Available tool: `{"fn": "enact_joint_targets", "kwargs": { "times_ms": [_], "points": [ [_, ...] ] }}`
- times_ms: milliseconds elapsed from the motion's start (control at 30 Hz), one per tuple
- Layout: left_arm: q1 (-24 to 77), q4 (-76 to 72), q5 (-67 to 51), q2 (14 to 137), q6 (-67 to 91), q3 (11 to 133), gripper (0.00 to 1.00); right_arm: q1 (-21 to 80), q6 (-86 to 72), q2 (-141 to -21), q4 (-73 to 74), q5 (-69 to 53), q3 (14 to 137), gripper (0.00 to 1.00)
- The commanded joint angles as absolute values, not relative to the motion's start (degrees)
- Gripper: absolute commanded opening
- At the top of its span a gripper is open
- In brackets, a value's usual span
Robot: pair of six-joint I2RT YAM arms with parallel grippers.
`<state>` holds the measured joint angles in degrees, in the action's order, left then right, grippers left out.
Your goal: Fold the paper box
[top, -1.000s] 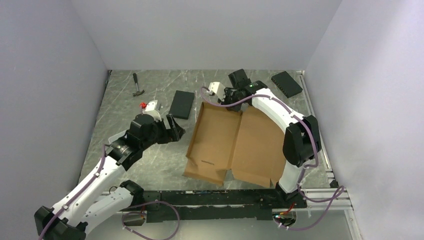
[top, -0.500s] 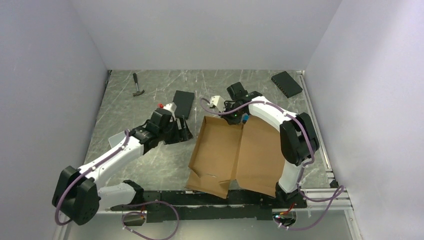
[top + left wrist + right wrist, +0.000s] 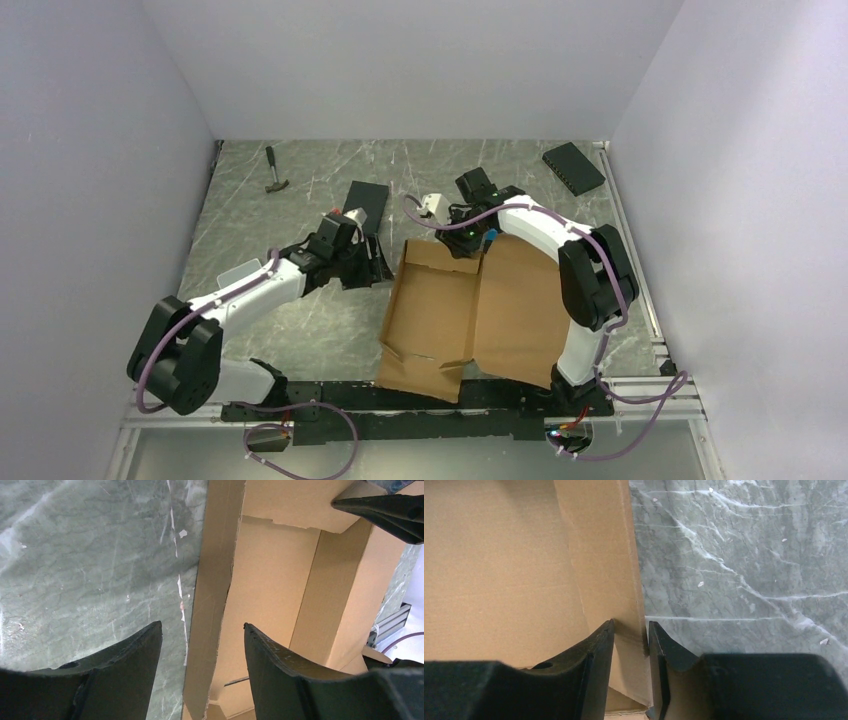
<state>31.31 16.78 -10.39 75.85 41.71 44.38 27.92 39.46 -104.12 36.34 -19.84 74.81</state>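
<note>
The paper box [image 3: 470,310] lies largely flat on the bench [image 3: 320,330], folding barely begun: the right gripper [image 3: 631,625] straddles its far flap, and the left gripper [image 3: 201,626] gapes around a half-raised side wall.

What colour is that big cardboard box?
Plain brown paper box, clearest in the top external view.

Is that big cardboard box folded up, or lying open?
Mostly spread open. The paper box lies flat on the table with both large panels showing; its left side and far flaps seem partly raised.
</note>
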Motion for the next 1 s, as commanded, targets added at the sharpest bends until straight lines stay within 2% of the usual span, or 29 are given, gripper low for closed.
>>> {"fn": "enact_joint_targets", "kwargs": {
  "times_ms": [0, 267, 400, 433, 467, 500, 533, 633, 833, 967],
  "points": [
    [31.5, 14.2, -12.6, 76.8, 42.9, 47.0, 0.65, 27.9, 38.8, -104.9, 35.7, -24.1, 77.2, 0.36],
    [31.8, 13.9, -12.7, 77.8, 43.4, 46.7, 0.64, 28.8, 38.1, -108.2, 34.7, -22.1, 79.0, 0.35],
    [31.9, 13.2, -13.0, 78.4, 43.7, 46.5, 0.64, 30.0, 37.3, -108.2, 29.5, -16.8, 75.8, 0.31],
    [32.0, 13.1, -13.1, 78.5, 43.7, 46.5, 0.64, 30.3, 36.9, -108.0, 28.0, -15.3, 74.6, 0.27],
    [32.0, 13.0, -13.1, 78.7, 43.8, 46.5, 0.64, 30.6, 36.6, -107.7, 26.3, -13.6, 73.4, 0.19],
    [32.0, 12.9, -13.1, 78.9, 43.9, 46.5, 0.63, 30.9, 36.1, -107.3, 24.4, -11.3, 72.1, 0.06],
    [32.1, 12.9, -13.1, 79.0, 43.9, 46.5, 0.63, 31.2, 35.5, -106.7, 22.3, -8.9, 70.6, 0.0],
    [32.2, 12.9, -13.0, 79.4, 43.9, 46.5, 0.62, 32.0, 34.2, -104.7, 16.6, -2.8, 66.6, 0.0],
    [32.2, 13.7, -12.5, 79.4, 42.9, 47.2, 0.64, 32.2, 33.4, -105.0, 17.1, -3.7, 65.9, 0.0],
    [32.1, 16.4, -10.1, 76.8, 41.2, 48.5, 0.66, 31.6, 32.3, -104.3, 19.9, -9.2, 67.6, 0.27]
  ]
}}
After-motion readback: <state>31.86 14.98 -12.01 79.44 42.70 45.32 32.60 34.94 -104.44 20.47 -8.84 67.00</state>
